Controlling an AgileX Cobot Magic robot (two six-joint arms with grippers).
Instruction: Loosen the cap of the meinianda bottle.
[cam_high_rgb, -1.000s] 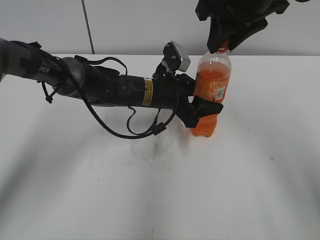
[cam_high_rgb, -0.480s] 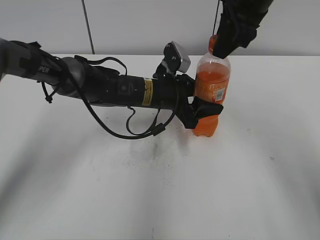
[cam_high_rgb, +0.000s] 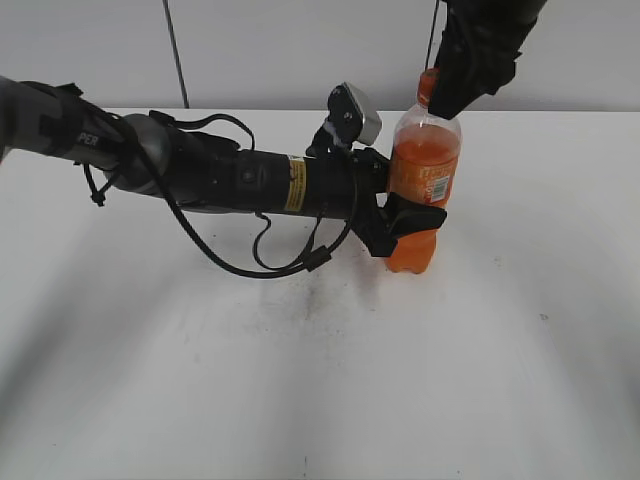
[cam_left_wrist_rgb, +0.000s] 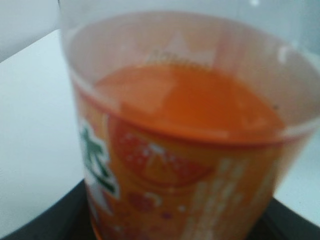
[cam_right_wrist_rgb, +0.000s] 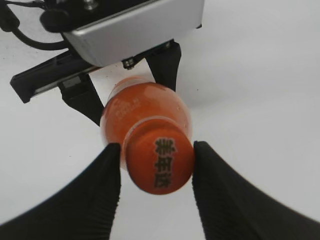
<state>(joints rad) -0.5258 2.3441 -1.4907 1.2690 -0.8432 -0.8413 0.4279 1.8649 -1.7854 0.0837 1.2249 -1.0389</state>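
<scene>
On the surface: white surface (cam_high_rgb: 300, 400); the meinianda bottle (cam_high_rgb: 424, 170) stands upright right of centre toward the far edge.
Bottle contents: orange drink fills the body up to the shoulder; the orange label faces the left wrist camera.
Left arm pose: extended nearly level from the left edge across the surface, wrist camera on top.
Left end effector (cam_high_rgb: 405, 222): its black fingers wrap the bottle at label height, clamped on the body.
Right arm pose: descends steeply from the upper right, wrist pointing down over the bottle top.
Right end effector (cam_right_wrist_rgb: 156, 175): ribbed fingers (cam_right_wrist_rgb: 97, 190) flank the cap (cam_right_wrist_rgb: 159, 161), one on each side; whether they press on it cannot be told, since the pads sit right at the cap's edge.
Cap: orange, dark characters printed on top, seated on the bottle neck, partly hidden in the exterior view.
</scene>
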